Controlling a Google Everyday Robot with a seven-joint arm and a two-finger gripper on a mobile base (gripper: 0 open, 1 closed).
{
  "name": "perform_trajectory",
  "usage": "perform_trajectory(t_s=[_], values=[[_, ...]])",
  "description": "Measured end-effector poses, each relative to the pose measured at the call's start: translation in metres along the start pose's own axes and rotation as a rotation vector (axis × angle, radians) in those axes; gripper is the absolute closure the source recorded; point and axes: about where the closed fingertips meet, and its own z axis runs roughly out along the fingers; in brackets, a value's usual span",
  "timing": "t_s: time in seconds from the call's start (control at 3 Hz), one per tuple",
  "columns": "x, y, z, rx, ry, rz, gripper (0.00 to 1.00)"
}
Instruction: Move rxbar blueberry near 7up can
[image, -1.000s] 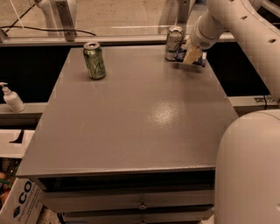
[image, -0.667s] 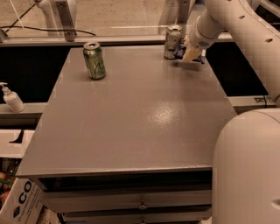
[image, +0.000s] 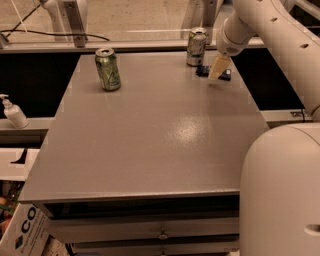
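Note:
The rxbar blueberry (image: 225, 75), a flat dark navy wrapper, lies on the grey table (image: 160, 130) at the far right, just right of the 7up can (image: 196, 46). The 7up can is pale silver with green markings and stands upright near the table's back edge. My gripper (image: 216, 69) comes down from the white arm at the upper right and sits over the middle of the bar, hiding part of it. The bar and the can are almost touching.
An all-green can (image: 108, 69) stands upright at the back left of the table. A soap pump bottle (image: 13, 112) sits on a ledge off the left edge. My white base (image: 280, 195) fills the lower right. Drawers (image: 160, 232) are under the table front.
The gripper has opened, the bar has shifted slightly left, and the 7up can has also moved slightly left. The green can has not moved.

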Motion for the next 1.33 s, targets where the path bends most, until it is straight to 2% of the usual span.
perform_trajectory(t_s=[0.33,0.67,1.33], values=[[0.0,0.0,0.0,-0.001,0.001,0.0,0.0],[0.012,0.002,-0.011,0.004,-0.031,0.046,0.0],[0.057,0.023,-0.047,-0.008,-0.129,0.195,0.0]])
